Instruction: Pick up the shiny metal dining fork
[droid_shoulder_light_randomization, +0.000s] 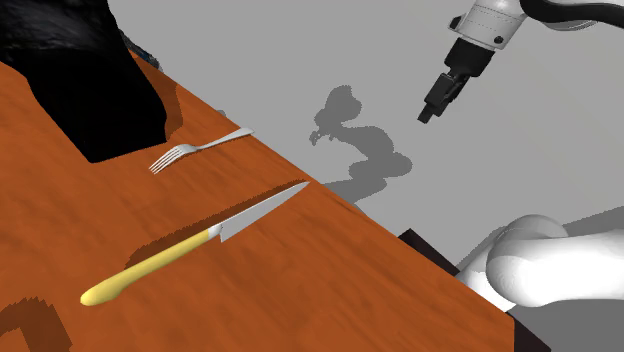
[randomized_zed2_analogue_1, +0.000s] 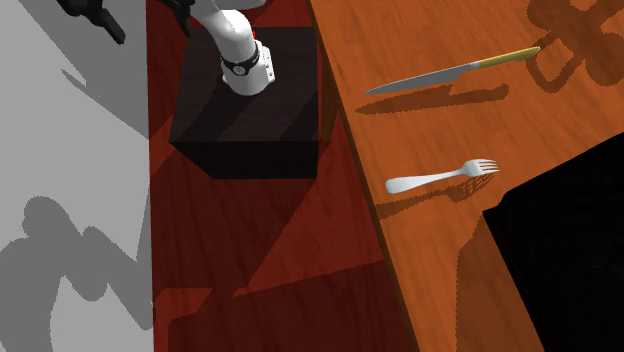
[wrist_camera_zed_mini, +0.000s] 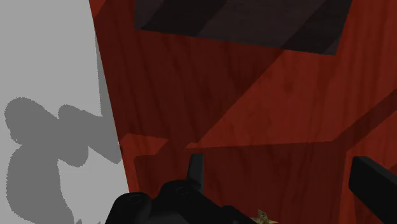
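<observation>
Fork (droid_shoulder_light_randomization: 195, 152): one, lying near one knife (droid_shoulder_light_randomization: 200, 240) on one table (droid_shoulder_light_randomization: 330, 290).

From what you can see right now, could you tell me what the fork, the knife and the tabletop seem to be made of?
The fork is a single pale grey piece, probably metal, though it looks flat rather than shiny. The knife has a grey, metal-looking blade and a glossy yellow handle, perhaps plastic. The table shows orange-brown wood grain with a smooth finish.
</observation>
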